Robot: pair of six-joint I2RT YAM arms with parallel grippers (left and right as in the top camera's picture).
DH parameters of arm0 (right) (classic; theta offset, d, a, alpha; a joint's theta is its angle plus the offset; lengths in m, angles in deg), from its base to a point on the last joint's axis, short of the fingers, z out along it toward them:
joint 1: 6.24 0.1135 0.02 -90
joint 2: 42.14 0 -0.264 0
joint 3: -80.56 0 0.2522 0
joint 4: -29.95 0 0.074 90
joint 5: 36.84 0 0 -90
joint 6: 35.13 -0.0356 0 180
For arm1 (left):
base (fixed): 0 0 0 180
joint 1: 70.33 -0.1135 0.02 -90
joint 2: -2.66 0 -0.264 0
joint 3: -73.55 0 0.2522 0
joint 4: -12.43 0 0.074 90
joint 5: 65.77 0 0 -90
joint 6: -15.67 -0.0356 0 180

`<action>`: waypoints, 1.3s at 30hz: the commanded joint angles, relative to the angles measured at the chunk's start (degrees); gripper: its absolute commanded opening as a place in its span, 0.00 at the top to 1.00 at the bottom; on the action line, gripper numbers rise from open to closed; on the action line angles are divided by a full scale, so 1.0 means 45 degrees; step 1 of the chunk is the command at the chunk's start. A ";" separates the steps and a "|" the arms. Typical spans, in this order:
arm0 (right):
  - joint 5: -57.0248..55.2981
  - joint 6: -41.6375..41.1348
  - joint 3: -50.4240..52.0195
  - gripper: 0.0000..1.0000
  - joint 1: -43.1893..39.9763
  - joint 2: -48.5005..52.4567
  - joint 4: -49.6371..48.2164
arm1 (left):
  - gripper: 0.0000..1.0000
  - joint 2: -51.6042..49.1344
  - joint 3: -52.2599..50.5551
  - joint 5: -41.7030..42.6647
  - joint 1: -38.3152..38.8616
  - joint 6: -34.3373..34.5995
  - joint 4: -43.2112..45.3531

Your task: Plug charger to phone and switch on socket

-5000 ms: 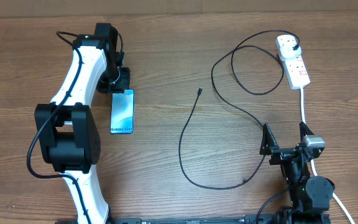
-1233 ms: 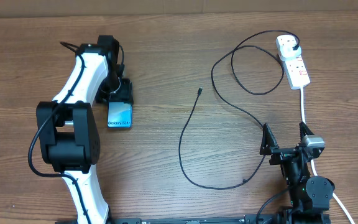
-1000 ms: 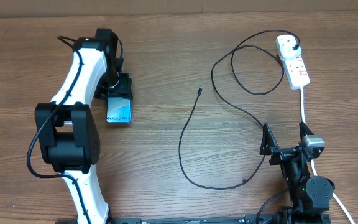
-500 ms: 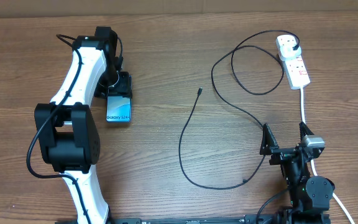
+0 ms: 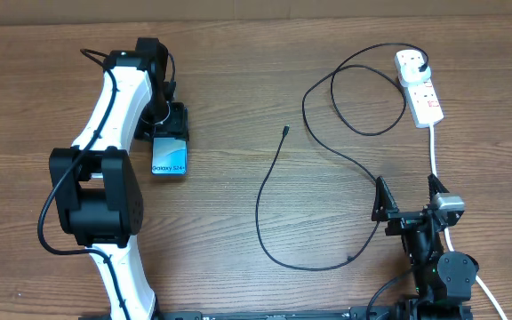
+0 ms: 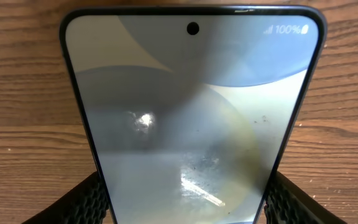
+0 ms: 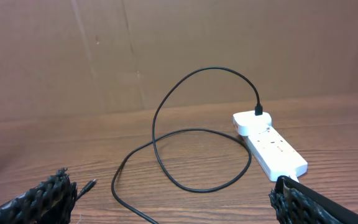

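Between the left gripper's fingers, pinched by its edges, is the phone, pale blue-grey screen in a dark frame, while rightward the charger and socket lie beyond the right gripper's wide-spread jaws.

The phone, fully visible and lying flat five seconds ago, now shows only its near part from overhead and sits a little further left. The left gripper has come nearer, over the phone's far half, its pads at both long edges. The phone seems tipped up, though that is hard to confirm
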 commanded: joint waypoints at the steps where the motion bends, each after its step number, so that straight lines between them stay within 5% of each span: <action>1: 0.0019 -0.0034 0.0131 0.00 0.0058 -0.0092 -0.0058 | 0.96 0.0063 0.0840 -0.0087 -0.0073 0.0087 -0.0219; 17: 0.0019 -0.0034 0.0126 0.00 0.0058 -0.0092 -0.0058 | 0.96 0.0063 0.4158 -0.0015 -0.0073 0.1447 -0.2312; 39: 0.0019 -0.0034 0.0126 0.00 0.0058 -0.0092 -0.0063 | 0.96 0.0063 0.5430 0.6164 -0.0073 0.5474 -0.5367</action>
